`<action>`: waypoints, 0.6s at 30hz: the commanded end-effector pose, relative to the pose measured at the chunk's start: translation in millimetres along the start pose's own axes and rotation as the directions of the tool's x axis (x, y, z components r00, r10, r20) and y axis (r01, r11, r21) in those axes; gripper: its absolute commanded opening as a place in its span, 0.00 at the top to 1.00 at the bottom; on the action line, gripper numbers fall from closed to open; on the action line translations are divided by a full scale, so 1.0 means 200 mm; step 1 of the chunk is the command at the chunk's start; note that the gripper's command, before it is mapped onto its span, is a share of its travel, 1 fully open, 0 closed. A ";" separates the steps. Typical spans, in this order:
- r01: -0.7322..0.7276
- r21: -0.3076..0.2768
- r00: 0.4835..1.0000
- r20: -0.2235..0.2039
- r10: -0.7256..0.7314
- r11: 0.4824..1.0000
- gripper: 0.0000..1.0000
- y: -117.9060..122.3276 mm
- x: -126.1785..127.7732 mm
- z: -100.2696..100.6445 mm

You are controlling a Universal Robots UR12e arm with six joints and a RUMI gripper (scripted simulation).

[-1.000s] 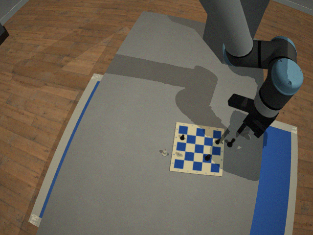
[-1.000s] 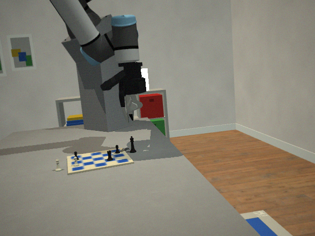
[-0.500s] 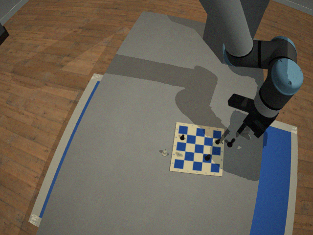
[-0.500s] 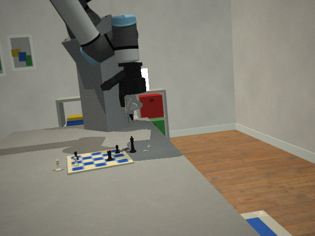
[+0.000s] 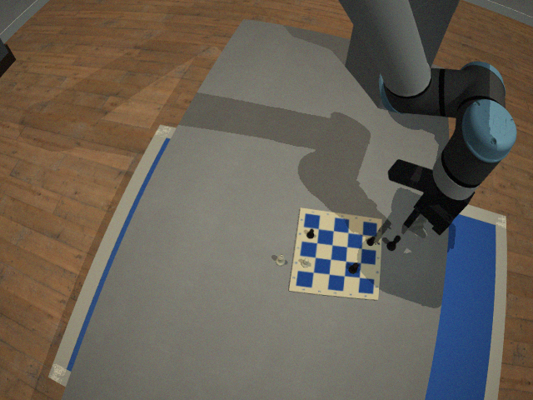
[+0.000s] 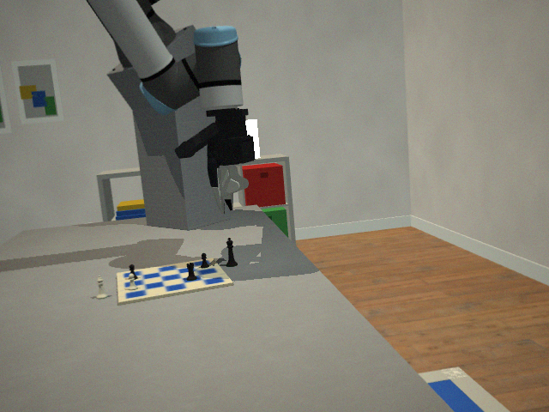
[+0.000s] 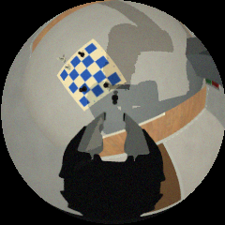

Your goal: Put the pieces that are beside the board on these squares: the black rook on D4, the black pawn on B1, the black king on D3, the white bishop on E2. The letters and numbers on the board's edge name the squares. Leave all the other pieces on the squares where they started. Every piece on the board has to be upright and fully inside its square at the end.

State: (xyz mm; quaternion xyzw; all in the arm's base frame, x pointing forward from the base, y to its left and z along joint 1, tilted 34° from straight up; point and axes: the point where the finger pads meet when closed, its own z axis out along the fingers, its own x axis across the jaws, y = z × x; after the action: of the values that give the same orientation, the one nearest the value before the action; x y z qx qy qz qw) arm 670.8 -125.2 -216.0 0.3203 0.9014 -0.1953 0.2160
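We cannot read the board's [image 5: 297, 257] edge labels. We count four black pieces and two white. The black king [image 6: 230, 252] stands off-board on the surface [image 5: 206, 301] (upright). The pincer [image 6: 226, 191] hangs above, part-spread, pinching nothing.

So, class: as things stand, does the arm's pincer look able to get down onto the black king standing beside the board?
Probably yes. The pincer hangs empty above the black king, which stands upright on the table just off the board. Nothing lies between them; the nearest piece, a black pawn, stands apart on the board.
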 end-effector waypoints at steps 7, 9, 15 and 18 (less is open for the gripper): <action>0.000 0.000 1.000 0.000 0.000 1.000 0.75 0.00 0.00 0.01; 0.000 0.000 1.000 0.000 0.000 1.000 0.75 0.00 0.00 0.02; 0.000 0.000 1.000 0.000 0.000 1.000 0.75 0.00 0.00 0.05; 0.000 0.000 1.000 0.000 0.000 1.000 0.75 0.00 0.00 0.07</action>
State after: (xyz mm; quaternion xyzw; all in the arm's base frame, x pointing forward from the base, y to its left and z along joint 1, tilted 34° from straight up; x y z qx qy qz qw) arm 673.2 -129.6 -223.6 0.3206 0.9014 -0.1953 0.2158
